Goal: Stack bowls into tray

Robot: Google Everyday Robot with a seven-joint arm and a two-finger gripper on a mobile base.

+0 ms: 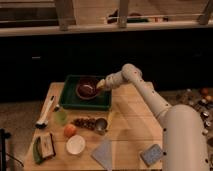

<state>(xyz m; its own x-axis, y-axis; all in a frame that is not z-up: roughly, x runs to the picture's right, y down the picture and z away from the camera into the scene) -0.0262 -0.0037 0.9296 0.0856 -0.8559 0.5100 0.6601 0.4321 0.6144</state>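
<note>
A dark reddish-brown glossy bowl [87, 89] sits in the middle of the dark green tray [70, 98] at the back of the wooden table. My gripper [100, 85] is at the bowl's right rim, at the end of the white arm that reaches in from the right. The bowl looks like it may be a stack, but I cannot tell how many bowls are in it.
On the table in front of the tray: a small metal cup [101, 125], a bunch of dark grapes [84, 122], a green cup [61, 116], an orange fruit [70, 130], a white bowl [76, 145], a grey cloth [104, 153], a sponge [152, 155], and a white brush [45, 111] at the left.
</note>
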